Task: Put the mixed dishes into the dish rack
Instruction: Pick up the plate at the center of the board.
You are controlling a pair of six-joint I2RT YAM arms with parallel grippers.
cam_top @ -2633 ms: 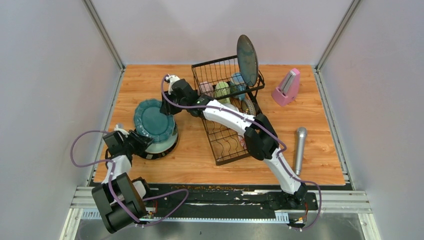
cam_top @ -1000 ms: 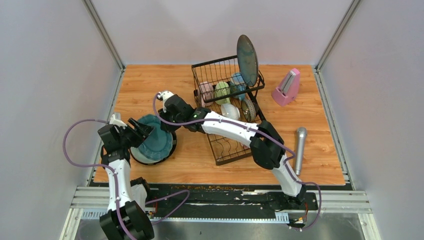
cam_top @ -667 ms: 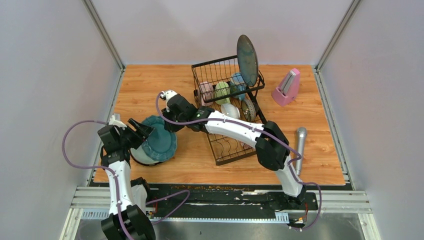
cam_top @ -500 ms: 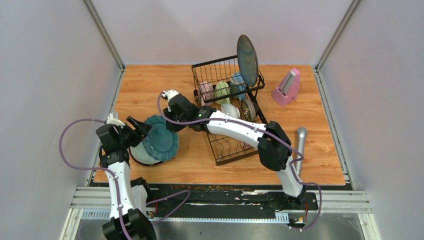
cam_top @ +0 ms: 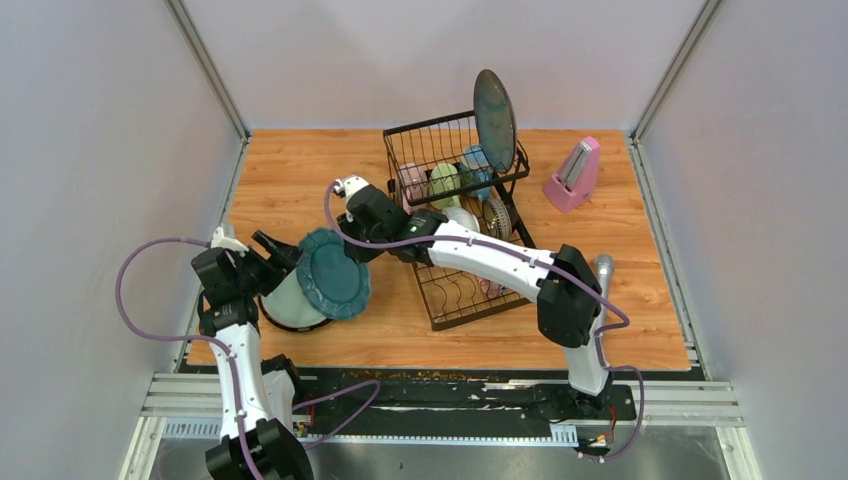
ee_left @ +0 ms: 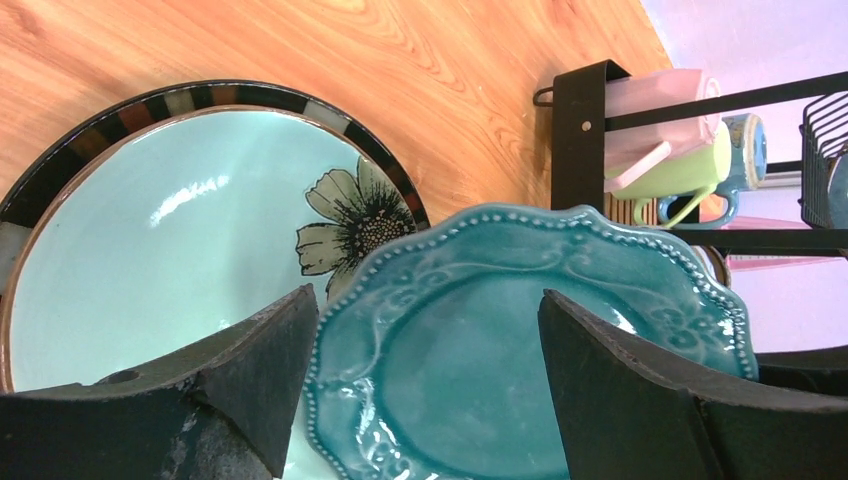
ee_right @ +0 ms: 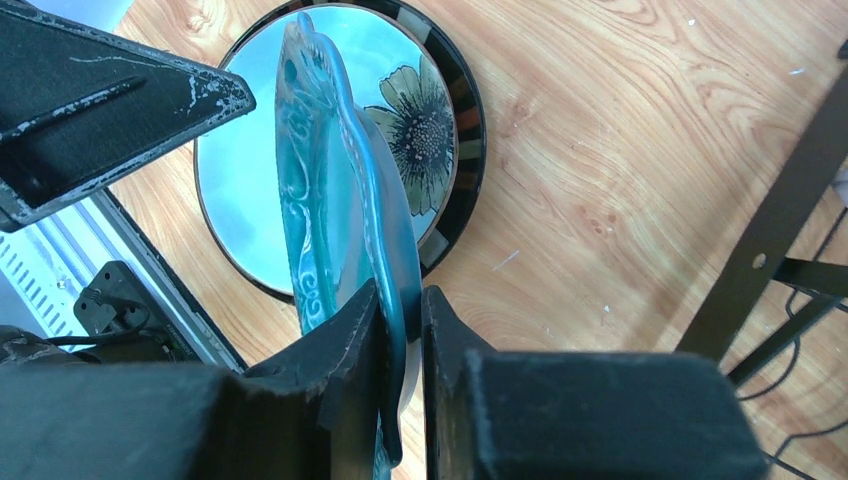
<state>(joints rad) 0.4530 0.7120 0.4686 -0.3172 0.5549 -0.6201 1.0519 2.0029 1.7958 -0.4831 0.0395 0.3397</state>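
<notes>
Teal plate [cam_top: 333, 275] held on edge above flowered plate [ee_left: 150, 230].
Right gripper [ee_right: 402, 300] pinches its rim; left gripper [ee_left: 425, 305] gapes wide, holding nothing.

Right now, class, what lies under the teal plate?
A pale-blue plate with a flower, stacked on a larger plate with a dark banded rim, flat on the table. The teal plate, pinched by the right gripper, hides part of it.
</notes>
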